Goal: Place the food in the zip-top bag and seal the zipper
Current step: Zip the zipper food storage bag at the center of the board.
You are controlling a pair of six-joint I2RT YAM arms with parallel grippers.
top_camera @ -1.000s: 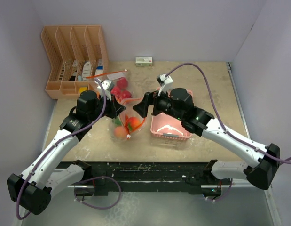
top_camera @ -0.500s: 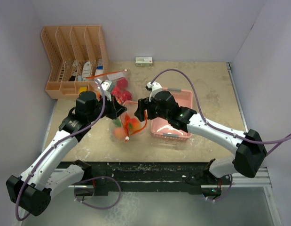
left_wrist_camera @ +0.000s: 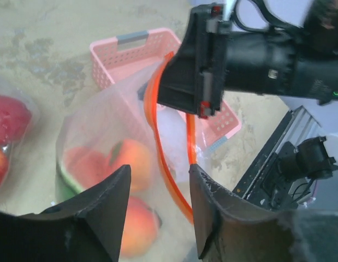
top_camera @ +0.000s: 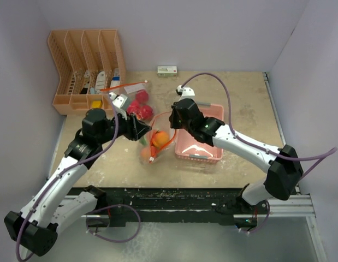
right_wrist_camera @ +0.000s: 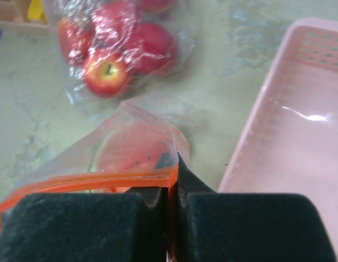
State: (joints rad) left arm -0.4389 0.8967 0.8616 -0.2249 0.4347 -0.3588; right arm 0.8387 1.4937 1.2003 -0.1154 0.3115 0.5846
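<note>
Nearest you, the zip-top bag (top_camera: 151, 146) holds peaches (left_wrist_camera: 129, 162) and a watermelon slice (left_wrist_camera: 76, 170). Your left gripper (left_wrist_camera: 158, 188) stands parted astride the orange zipper (left_wrist_camera: 158, 143), which runs far-right to your right gripper (right_wrist_camera: 169, 188), pinched on its far end.

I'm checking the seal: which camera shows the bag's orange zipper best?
The left wrist view: the orange zipper runs as a long open curve up to the right gripper. The right wrist view shows a long stretch pinched in that gripper; the top view shows it small and thin.
</note>
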